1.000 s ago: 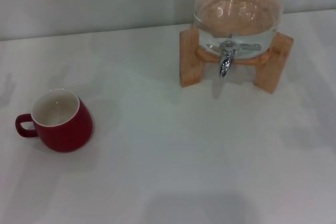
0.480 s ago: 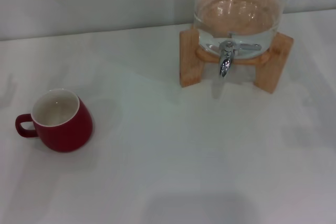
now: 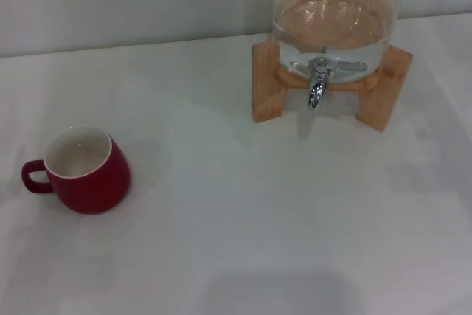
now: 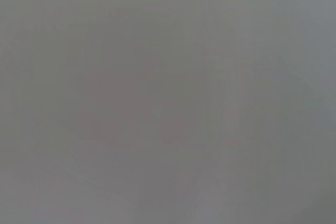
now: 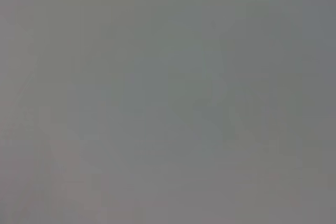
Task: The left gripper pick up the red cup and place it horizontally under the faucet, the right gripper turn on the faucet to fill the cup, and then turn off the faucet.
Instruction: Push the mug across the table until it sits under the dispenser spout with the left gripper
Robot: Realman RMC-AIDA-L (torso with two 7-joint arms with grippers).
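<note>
The red cup (image 3: 85,171) stands upright on the white table at the near left in the head view, its cream inside showing and its loop handle pointing left. The chrome faucet (image 3: 317,88) points down from the clear glass jar (image 3: 333,16) at the back right, its thin lever lying to the right. The jar holds water and rests on a wooden stand (image 3: 266,82). Neither gripper shows in any view. Both wrist views show only a plain grey blur.
The white table (image 3: 243,212) spreads between the cup and the jar stand. A pale wall runs along the table's far edge behind the jar.
</note>
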